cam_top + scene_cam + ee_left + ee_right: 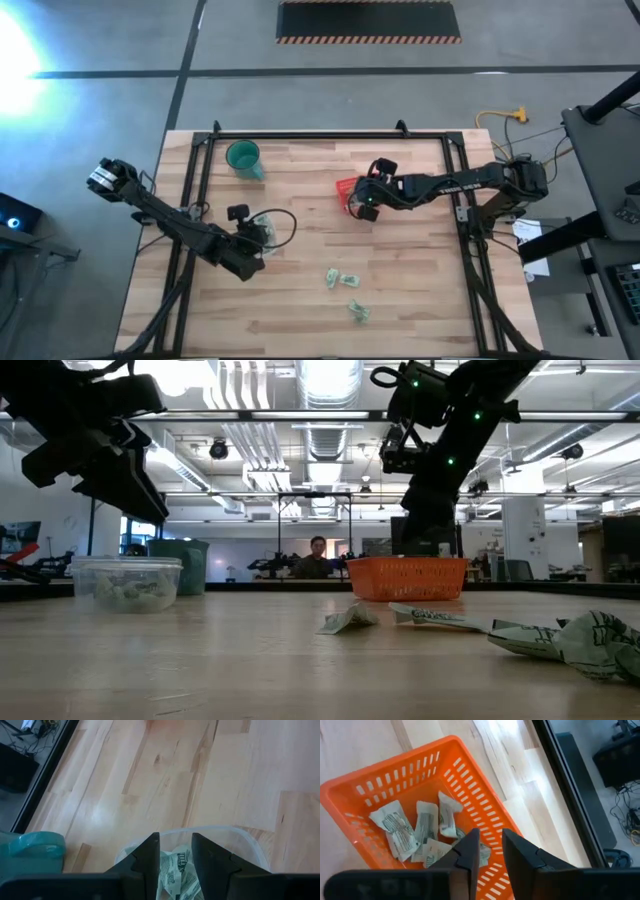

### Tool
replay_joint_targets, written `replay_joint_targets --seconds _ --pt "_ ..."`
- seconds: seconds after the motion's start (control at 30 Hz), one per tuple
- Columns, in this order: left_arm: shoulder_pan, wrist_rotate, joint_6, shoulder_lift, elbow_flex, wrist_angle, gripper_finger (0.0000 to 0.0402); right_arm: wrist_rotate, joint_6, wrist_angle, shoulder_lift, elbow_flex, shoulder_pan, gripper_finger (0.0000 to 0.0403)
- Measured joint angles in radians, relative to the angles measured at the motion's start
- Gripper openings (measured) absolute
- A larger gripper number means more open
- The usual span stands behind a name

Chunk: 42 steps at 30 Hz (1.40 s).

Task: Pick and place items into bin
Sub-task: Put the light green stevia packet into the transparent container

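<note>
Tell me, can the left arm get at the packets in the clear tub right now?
Probably yes. The left gripper hangs right over the clear tub, jaws parted, with the packets showing between its fingers. The tub has no lid and nothing sits between.

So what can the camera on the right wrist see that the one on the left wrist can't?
Only the right wrist view shows the bright red square plastic basket with small pale green and white packets lying inside. Only the left wrist view shows a clear round plastic tub holding more packets, and part of a teal green round cup. Both show the pale wooden tabletop and two dark jaws slightly apart.
</note>
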<state>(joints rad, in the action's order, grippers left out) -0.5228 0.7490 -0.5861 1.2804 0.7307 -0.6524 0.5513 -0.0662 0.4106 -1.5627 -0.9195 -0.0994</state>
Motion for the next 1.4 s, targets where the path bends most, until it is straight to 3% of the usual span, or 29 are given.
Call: replay_joint_targets --seconds 0.23,0.47,0.73,0.9,1.1,1.4 --pt "0.0 0.0 0.009 0.0 0.0 0.048 0.0096 -0.004 0.0 0.001 0.0 0.0 0.003 0.009" --pt "0.0 -0.032 0.315 0.0 -0.001 0.366 0.0096 -0.012 0.036 0.006 0.009 -0.008 0.051 0.0085" --pt "0.0 -0.35 0.687 0.12 0.006 0.771 0.0096 -0.011 0.043 0.091 0.072 -0.038 0.145 0.007" --pt "0.004 -0.364 0.863 0.269 0.036 0.932 0.0096 -0.012 0.03 0.152 0.125 -0.032 0.227 0.0068" --pt "0.032 -0.374 0.89 0.415 0.134 0.95 0.0096 -0.011 -0.052 0.244 0.185 -0.028 0.309 0.0073" --pt "0.07 -0.555 0.88 0.544 0.234 0.922 0.0096 -0.01 -0.125 0.272 0.249 -0.006 0.404 0.0075"
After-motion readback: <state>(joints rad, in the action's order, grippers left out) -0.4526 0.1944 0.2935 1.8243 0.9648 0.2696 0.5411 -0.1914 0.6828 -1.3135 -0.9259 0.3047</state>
